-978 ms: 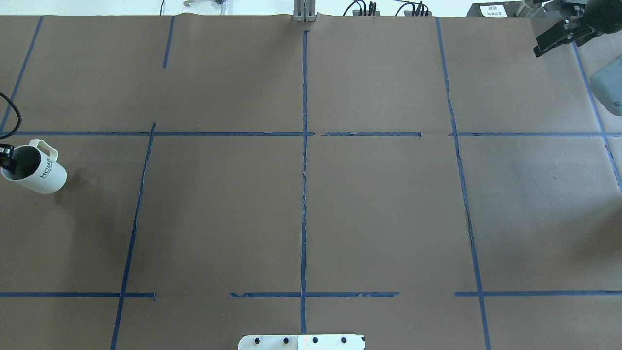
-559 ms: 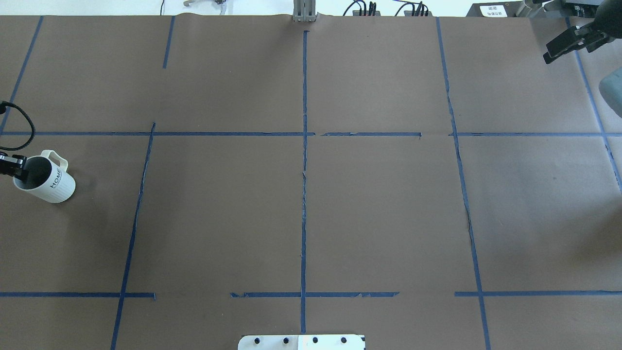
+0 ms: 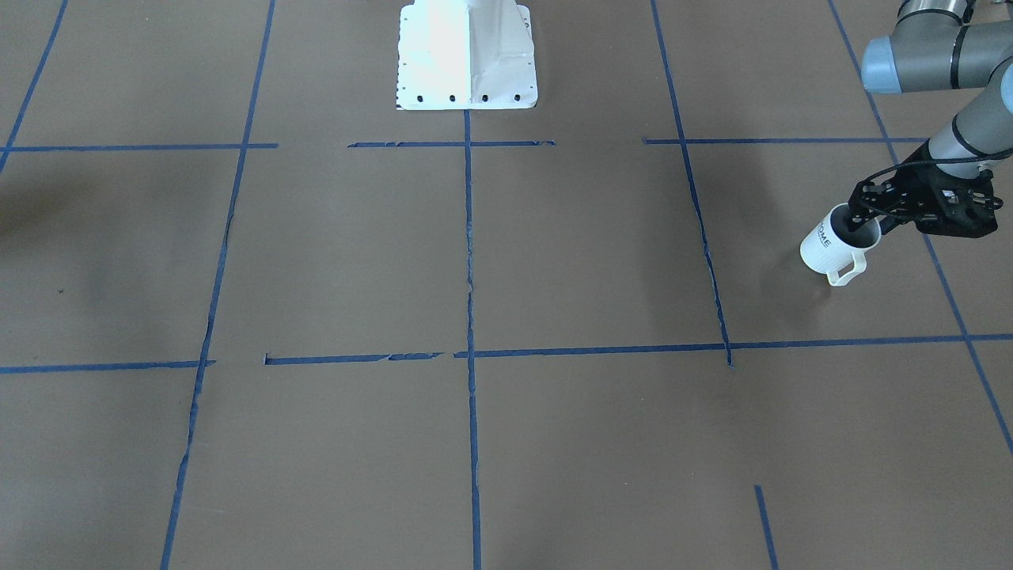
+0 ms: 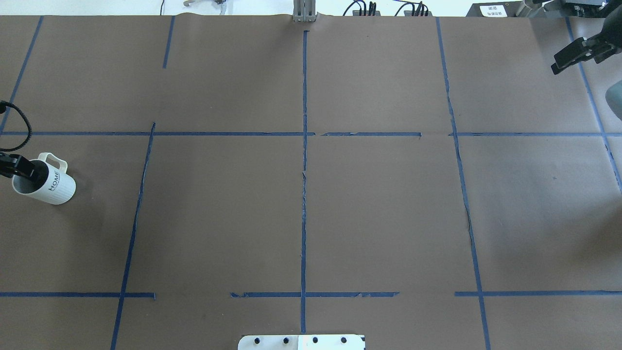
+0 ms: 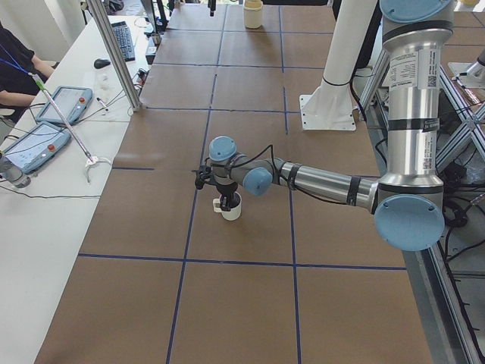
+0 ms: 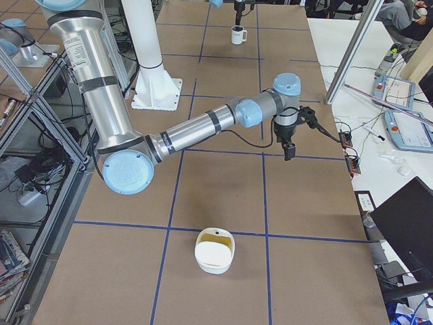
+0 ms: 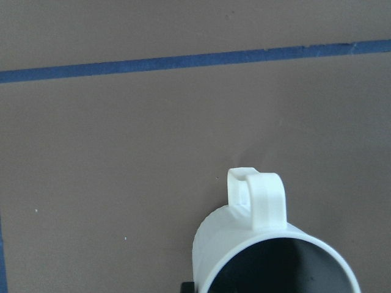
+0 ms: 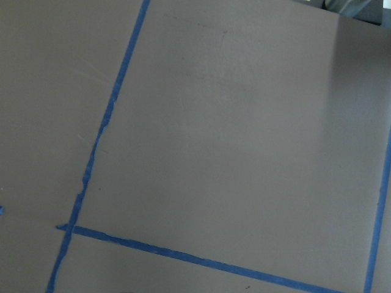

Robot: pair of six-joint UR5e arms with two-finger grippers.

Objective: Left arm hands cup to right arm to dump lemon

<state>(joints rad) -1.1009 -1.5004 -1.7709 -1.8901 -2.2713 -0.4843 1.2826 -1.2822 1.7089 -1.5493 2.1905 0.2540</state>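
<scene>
Left tool (image 3: 863, 218) opening at the rim of the cup (image 3: 827, 242), one finger inside the mouth, one outside against the wall. Cup standing upright on the desk beneath and ahead of that tool, mouth turned toward the tool, "HOME" lettering on the outer wall, loop handle (image 3: 844, 274) off to the tool's side, away from the robot's base. Base of the cup on the brown paper of the desk (image 3: 554, 261). Same release seen at the overhead view's left edge: left tool (image 4: 19, 167), cup (image 4: 51, 183). Left wrist view: cup rim and dark interior filling the lower edge, handle pointing up-frame; no lemon distinguishable inside from any view.

Right tool (image 4: 578, 54) far across the desk from the cup, near the opposite far corner, hanging above the paper, nothing between the fingers; fingers wide open. Also in the right side view (image 6: 289, 150), pointing down.

White bowl-like container (image 6: 214, 250) on the desk, on the near side of the right tool in that view, well apart from it.
</scene>
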